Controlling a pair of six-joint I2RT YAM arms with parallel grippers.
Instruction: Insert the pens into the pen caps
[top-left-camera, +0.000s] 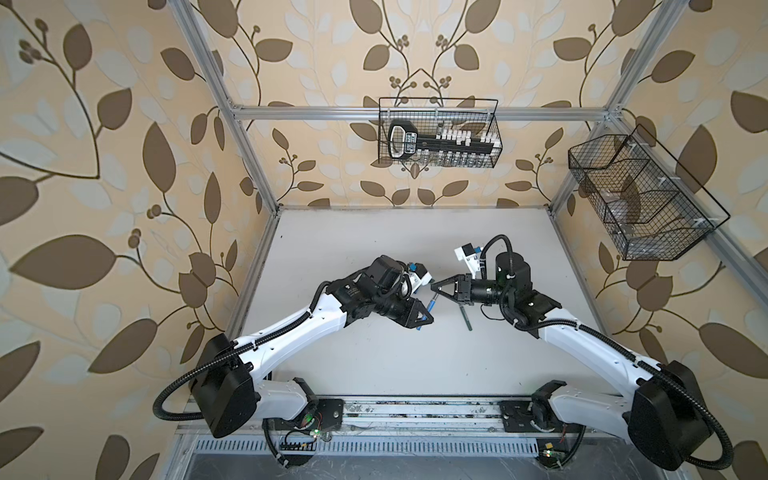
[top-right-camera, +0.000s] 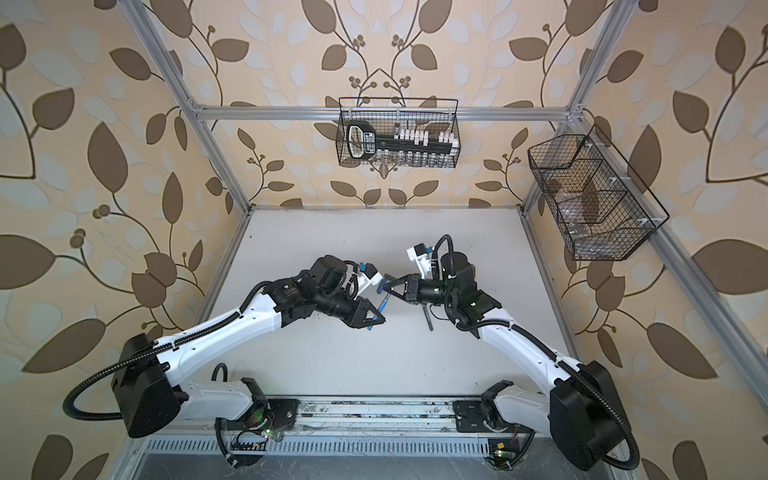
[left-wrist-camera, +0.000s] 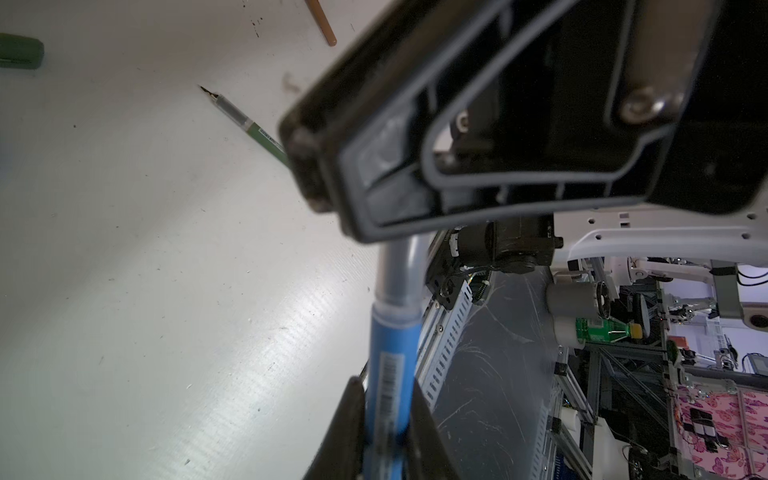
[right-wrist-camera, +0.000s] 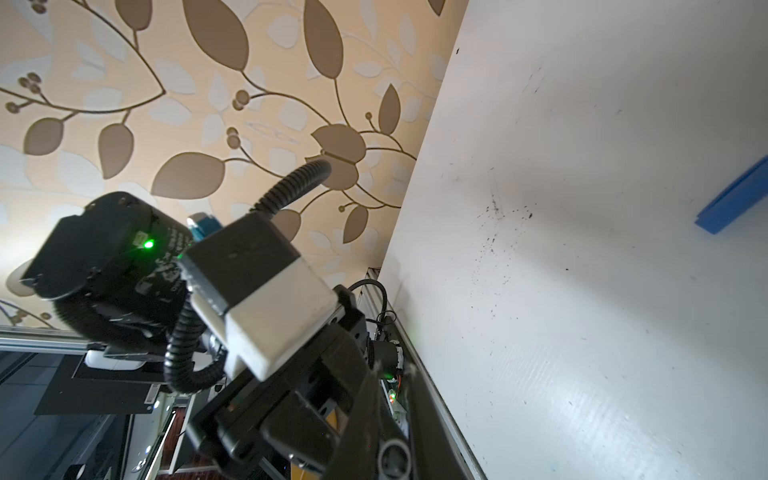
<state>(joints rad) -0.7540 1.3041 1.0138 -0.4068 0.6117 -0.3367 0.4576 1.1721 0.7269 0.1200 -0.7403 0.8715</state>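
Observation:
My left gripper (left-wrist-camera: 384, 384) (top-left-camera: 428, 320) is shut on the blue pen (left-wrist-camera: 392, 332) (top-left-camera: 433, 300), gripping its barrel above the table. The pen's grey front end runs up into my right gripper (top-left-camera: 433, 286) (right-wrist-camera: 393, 368). That gripper's fingers are closed on the pen's front end. A blue pen cap (right-wrist-camera: 733, 199) lies on the table. The dark green pen (top-left-camera: 466, 316) (left-wrist-camera: 249, 124) lies uncapped under the right wrist. A dark green cap (left-wrist-camera: 20, 50) and the end of an orange-brown pen (left-wrist-camera: 322, 20) also lie on the table.
The white table (top-left-camera: 374, 249) carries dark ink specks. A wire basket (top-left-camera: 438, 133) with tools hangs on the back wall, and another wire basket (top-left-camera: 640, 195) hangs on the right wall. A metal rail (top-left-camera: 415, 411) with both arm bases runs along the front edge.

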